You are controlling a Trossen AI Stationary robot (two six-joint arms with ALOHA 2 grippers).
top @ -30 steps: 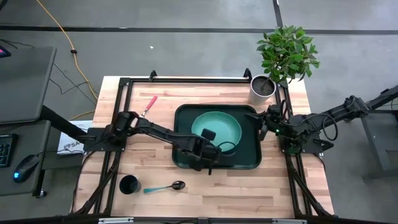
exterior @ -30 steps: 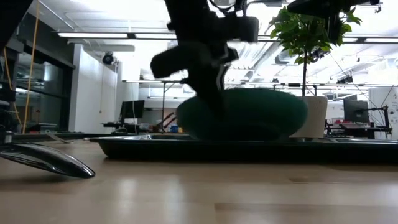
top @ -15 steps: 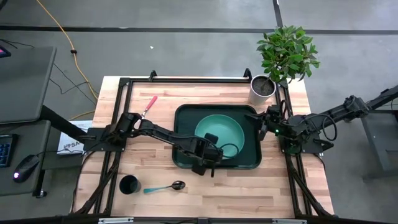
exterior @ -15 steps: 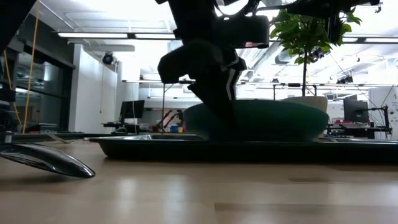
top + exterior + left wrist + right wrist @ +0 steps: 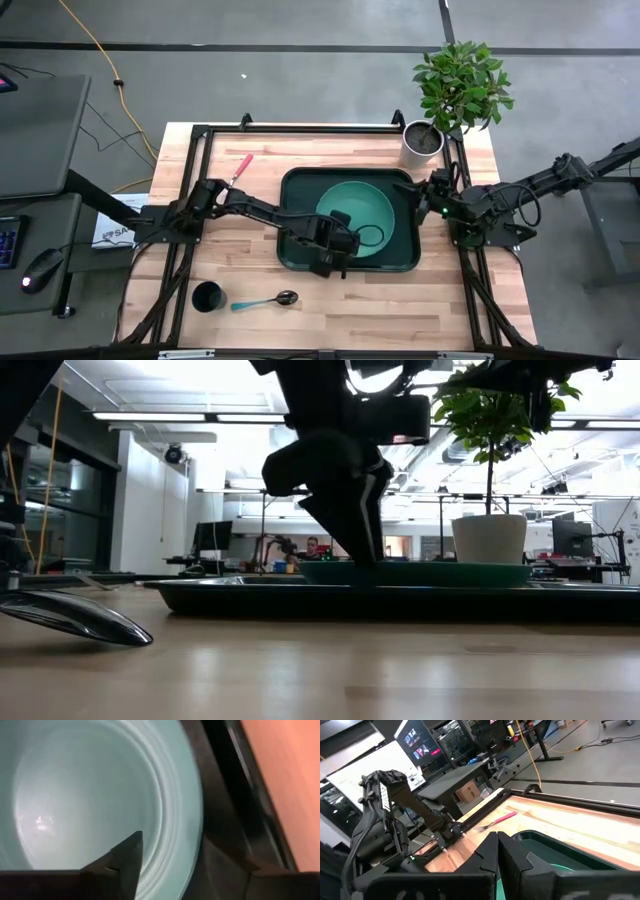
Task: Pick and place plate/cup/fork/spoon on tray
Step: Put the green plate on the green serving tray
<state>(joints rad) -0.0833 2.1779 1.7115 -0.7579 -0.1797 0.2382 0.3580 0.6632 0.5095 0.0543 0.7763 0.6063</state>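
the plate (image 5: 358,217) is laid flat in the tray (image 5: 298,184), straddled by the spread left gripper (image 5: 338,238). the spoon (image 5: 263,300) is laid along the desk (image 5: 400,310) edge, bowl rightward. the right gripper (image 5: 432,198) is pressed together.

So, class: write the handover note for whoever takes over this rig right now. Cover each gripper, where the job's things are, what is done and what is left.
Left gripper: open, straddling the near rim of the plate, one finger inside the dish and one outside.
Right gripper: shut, empty, waiting at the tray's right edge.
Plate: lying flat in the tray.
Cup: on the table, near left.
Spoon: on the table, beside the cup.
Fork: on the table, far left of the tray.
Done: plate on the tray.
Left: cup, fork and spoon onto the tray.
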